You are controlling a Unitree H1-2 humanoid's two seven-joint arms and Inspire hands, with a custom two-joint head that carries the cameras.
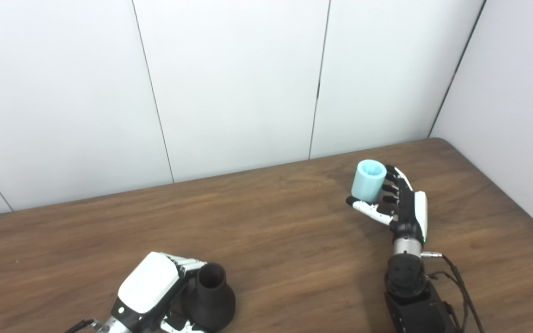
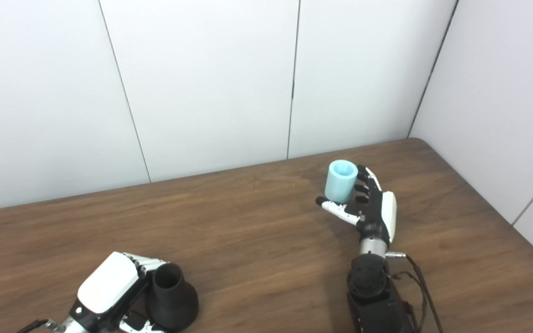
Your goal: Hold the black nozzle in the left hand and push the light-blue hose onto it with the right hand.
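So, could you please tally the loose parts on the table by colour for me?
Black: 1, the black nozzle, at the left hand.
Light blue: 1, the light-blue hose, at the right hand.
Total: 2.

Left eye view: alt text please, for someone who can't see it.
The right hand is open around an upright light-blue hose toward the far right of a brown wooden table, while the left hand at the near left edge is wrapped around the black nozzle, open end up. The two parts are far apart; white wall panels stand behind.
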